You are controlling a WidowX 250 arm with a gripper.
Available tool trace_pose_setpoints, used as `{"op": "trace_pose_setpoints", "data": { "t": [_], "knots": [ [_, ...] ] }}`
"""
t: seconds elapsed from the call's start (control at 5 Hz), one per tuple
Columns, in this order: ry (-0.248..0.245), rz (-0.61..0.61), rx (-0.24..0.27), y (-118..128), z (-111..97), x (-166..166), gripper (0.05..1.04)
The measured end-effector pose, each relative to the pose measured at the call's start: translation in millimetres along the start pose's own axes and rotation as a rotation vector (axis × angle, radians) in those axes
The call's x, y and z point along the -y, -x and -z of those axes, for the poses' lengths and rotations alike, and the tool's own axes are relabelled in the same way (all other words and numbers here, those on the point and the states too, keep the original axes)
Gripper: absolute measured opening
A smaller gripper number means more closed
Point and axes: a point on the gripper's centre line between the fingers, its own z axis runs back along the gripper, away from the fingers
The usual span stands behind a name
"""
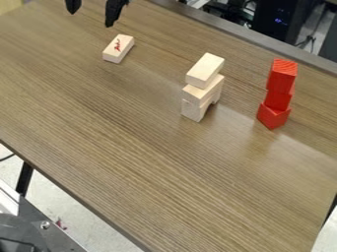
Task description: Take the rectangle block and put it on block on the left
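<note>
Brown wood grain runs across the desk (131, 147), which has a dark border along its far edge. Beyond that edge, toward the upper right, stands a black computer case (280, 22) with small blue lights, and cables lie near it. Pale floor (59, 211) shows past the near edge at lower left, along with a dark desk leg (24, 179) and part of a grey metal plate (49, 229) bearing a screw.

At the top left of the view hangs the black claw (91, 19), open, its two fingers spread well apart with nothing between them. Near it, slightly lower in the view, a pale rectangular wooden block with a red scribble (118, 48) lies flat on the desk, the leftmost of the blocks.

Near the middle, well apart from that one, is a stack of plain pale wood. Its top rectangular block (205, 70) lies flat on another pale block (203, 90), which rests on a notched wooden piece (195, 110) standing on the desk. Farther right rises a red tower: an upper red block (282, 74), a middle red block (278, 100) and a bottom red block (273, 117), with one corner of the lowest turned toward the camera.
</note>
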Motion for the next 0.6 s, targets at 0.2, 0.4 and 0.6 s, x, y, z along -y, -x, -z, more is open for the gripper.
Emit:
{"op": "trace_pose_setpoints", "data": {
  "t": [0.2,0.4,0.6],
  "knots": [
    [0.008,0.006,-0.036,3.1,11.9,3.1,0.999],
    [0.072,0.039,-0.007,1.9,-11.0,11.3,0.999],
    [0.143,0.083,0.105,-5.9,-53.6,18.2,0.999]
  ]
}}
